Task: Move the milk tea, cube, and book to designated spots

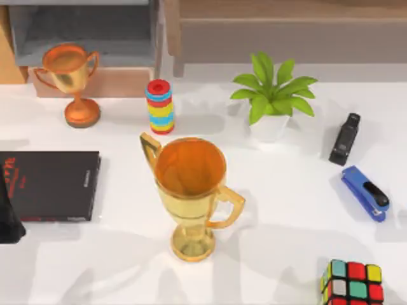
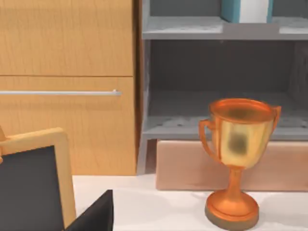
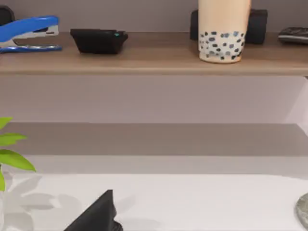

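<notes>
- at the table's front right corner, the cube [image 1: 353, 283] sits untouched.
- on the wooden shelf, milk tea [image 3: 223, 30] stands.
- neither claw's grip state can be told.
- approach the cube squarely from above.

An office desk: staplers [image 1: 365, 192], shelves [image 3: 144, 53], trophies [image 1: 191, 190] (rendered simulation).

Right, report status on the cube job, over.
Left tool at table's left edge, right tool facing the shelf. Cube on table, right side, untouched. Milk tea on shelf. Big trophy mid-table.
</notes>
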Robot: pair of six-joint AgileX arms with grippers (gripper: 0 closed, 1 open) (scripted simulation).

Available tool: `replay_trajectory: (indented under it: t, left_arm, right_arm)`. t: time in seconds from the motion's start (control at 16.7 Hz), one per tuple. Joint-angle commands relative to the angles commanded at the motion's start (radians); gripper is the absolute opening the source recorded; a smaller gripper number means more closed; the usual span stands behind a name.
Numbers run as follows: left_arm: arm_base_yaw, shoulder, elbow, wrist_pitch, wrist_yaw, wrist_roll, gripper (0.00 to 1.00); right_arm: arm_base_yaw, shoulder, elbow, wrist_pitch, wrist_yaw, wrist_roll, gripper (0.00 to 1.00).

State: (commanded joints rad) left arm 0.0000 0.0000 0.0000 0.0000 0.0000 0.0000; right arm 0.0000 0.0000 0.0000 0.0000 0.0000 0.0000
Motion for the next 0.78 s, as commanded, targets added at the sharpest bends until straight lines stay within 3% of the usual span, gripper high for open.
replay_trajectory:
  t: [0.36, 0.78]
  left_arm:
    - [0.0, 0.0, 0.0, 0.0, 0.0, 0.0, 1.0]
    - [0.0, 0.0, 0.0, 0.0, 0.0, 0.0, 1.0]
  right_arm:
    - [-0.007, 0.104, 0.074, 0.061, -0.012, 0.001, 1.0]
    - [-0.05, 0.675, 0.381, 0.316, -0.05, 0.0, 1.0]
